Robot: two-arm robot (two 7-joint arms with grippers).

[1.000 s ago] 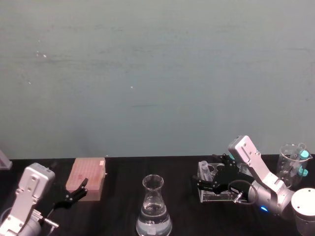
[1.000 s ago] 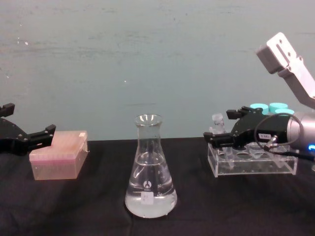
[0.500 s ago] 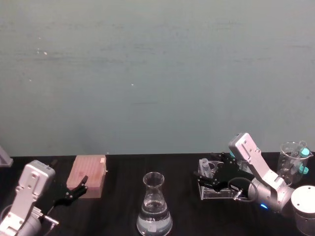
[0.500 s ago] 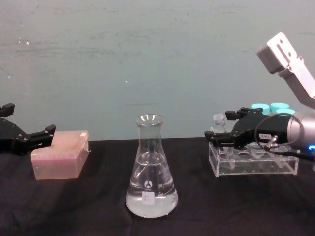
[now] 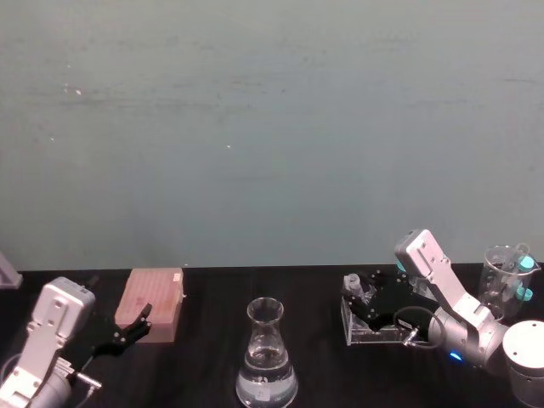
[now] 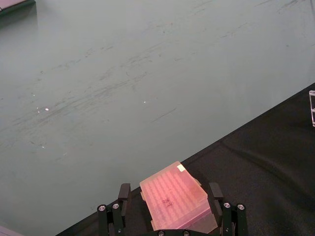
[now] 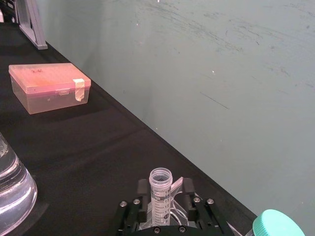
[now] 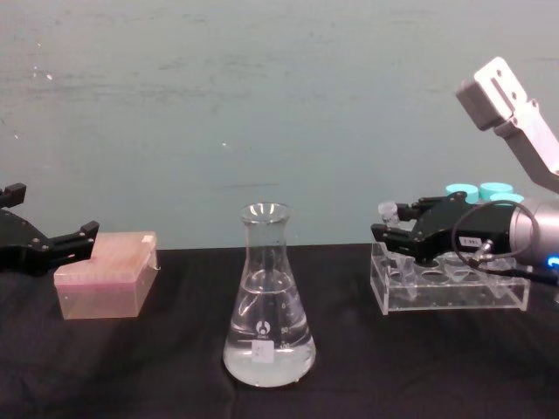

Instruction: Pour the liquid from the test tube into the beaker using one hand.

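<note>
Black table (image 8: 157,375), glass beaker (image 8: 268,297) part full of clear liquid (image 8: 268,356) near the middle, clear rack (image 8: 454,295) right, pink box (image 8: 103,279) left, left gripper (image 5: 141,325) fingers apart beside it, right gripper (image 7: 160,197) clamped on test tube (image 7: 160,184) over the rack's left end

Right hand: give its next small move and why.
Probably lift straight up: the right hand sits around the small clear plastic test tube, upright at the clear acrylic rack; the tall clear conical flask stands apart, left hand parked.

Pink tip box (image 8: 105,278) left on black table (image 8: 140,371); clear rack (image 8: 454,298) right, teal-capped tubes (image 8: 479,188) near.
</note>
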